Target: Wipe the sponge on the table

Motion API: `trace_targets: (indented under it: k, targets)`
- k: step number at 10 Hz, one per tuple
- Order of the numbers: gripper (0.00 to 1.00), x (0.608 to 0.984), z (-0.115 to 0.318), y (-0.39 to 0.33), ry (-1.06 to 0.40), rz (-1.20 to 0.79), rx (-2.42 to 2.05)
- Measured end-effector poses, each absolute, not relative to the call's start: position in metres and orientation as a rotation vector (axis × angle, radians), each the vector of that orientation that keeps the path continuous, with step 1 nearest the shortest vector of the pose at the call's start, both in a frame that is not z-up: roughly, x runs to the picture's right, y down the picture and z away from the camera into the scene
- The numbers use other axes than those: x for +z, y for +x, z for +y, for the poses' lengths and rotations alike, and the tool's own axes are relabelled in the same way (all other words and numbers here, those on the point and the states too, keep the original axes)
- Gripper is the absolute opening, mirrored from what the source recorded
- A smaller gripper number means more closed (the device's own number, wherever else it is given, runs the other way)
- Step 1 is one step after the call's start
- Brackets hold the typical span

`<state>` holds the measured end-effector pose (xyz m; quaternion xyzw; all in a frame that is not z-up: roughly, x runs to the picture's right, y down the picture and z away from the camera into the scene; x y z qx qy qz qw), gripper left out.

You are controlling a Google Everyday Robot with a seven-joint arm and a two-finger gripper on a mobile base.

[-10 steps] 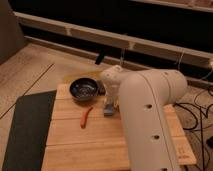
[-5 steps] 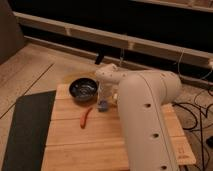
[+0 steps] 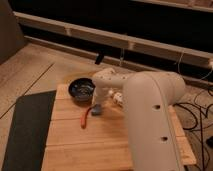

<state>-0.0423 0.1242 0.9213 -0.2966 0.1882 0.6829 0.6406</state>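
a small blue-grey rectangular sponge block (image 3: 95,110) is seen moving with the shut gripper over the light-brown wooden plank tabletop (image 3: 100,145), towards its far side and left of centre. the gripper (image 3: 99,103) is found right at the sponge's top, lowered onto it. board seams are seen running across the tabletop from side to side.

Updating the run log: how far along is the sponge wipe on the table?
Done: the approach; the end effector is right at the sponge, on the table beside a red-orange stick. In hand: wiping with the sponge; contact can't be confirmed. Left: probably the rest of the wiping strokes across the table.
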Motion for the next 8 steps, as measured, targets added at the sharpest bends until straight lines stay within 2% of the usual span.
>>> trace_targets:
  k: [4, 8]
  targets:
    - [0.00, 0.895, 0.151, -0.030, -0.691, 0.459, 1.585]
    - [0.00, 0.885, 0.172, 0.008, -0.677, 0.553, 1.621]
